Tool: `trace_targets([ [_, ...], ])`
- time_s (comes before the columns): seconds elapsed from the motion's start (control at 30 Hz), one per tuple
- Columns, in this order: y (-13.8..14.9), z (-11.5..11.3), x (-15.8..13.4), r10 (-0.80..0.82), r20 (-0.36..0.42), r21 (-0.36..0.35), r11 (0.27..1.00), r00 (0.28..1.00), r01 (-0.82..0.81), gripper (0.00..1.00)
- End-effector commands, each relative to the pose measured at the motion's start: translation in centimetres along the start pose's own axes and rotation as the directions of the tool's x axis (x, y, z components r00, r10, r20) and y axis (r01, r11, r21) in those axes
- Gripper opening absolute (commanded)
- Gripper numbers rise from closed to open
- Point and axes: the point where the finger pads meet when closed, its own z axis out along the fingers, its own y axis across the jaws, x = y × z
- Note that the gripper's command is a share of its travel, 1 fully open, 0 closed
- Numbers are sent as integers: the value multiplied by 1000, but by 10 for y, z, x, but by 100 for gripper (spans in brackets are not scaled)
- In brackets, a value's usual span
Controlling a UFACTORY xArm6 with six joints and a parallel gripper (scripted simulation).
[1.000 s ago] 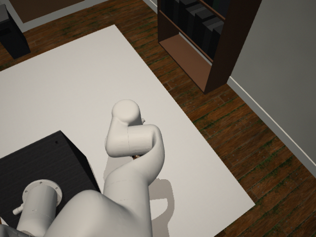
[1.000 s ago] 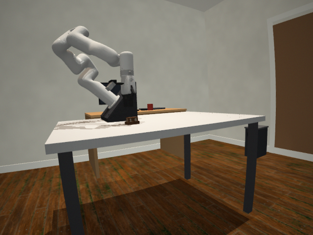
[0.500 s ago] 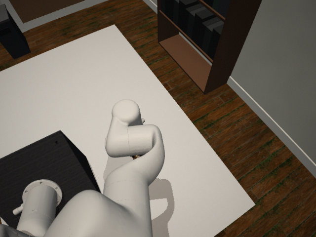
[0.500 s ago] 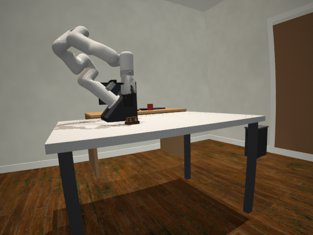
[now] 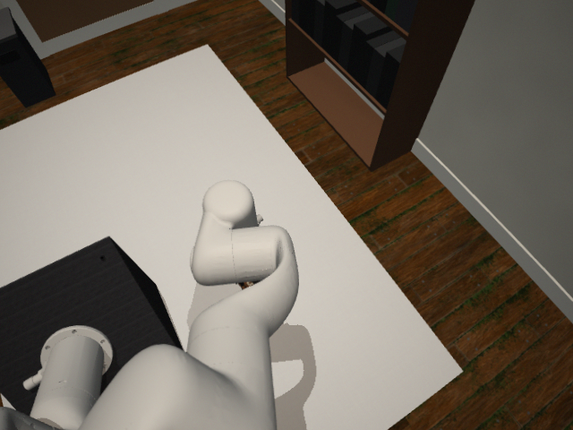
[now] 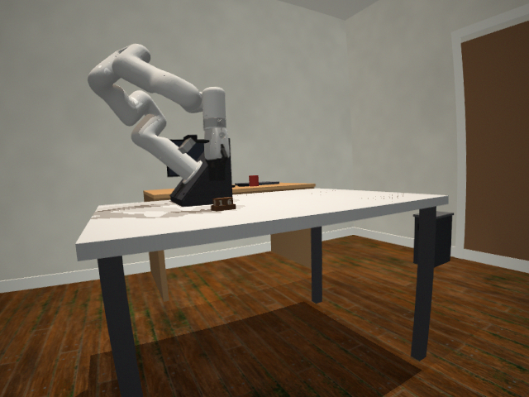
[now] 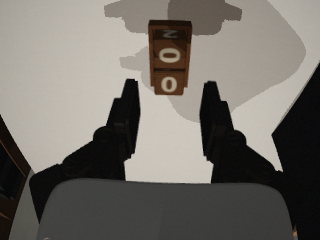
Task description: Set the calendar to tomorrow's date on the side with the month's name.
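The calendar [image 7: 170, 60] is a small brown wooden tray with two brown cubes in a row, seen from above in the wrist view. The tops of both cubes show a white 0. In the exterior view the calendar [image 6: 222, 203] stands on the white table, and its side shows 1 and 6. My gripper [image 7: 170, 96] hangs above it, pointing down, with its fingers half open and nothing between them. The near cube [image 7: 168, 83] shows between the fingertips, well below them. In the top view the arm [image 5: 231, 231] hides all of the calendar but a brown sliver [image 5: 246, 284].
The black robot base box [image 6: 205, 179] stands just behind the calendar and also shows in the top view [image 5: 78, 296]. A wooden desk with a red cup [image 6: 253, 179] stands behind the table. A bookshelf [image 5: 361, 69] stands on the floor beyond the table's edge.
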Motion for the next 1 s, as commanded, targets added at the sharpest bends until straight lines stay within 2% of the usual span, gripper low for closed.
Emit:
trace_targets([
  [0.0,-1,-1,0,1,1,3,1000,1000,-1,47],
  [0.6,-1,10,0,1,1,3,1000,1000,-1,47],
  [0.97,-1,28,-1,1,1,3,1000,1000,-1,47],
])
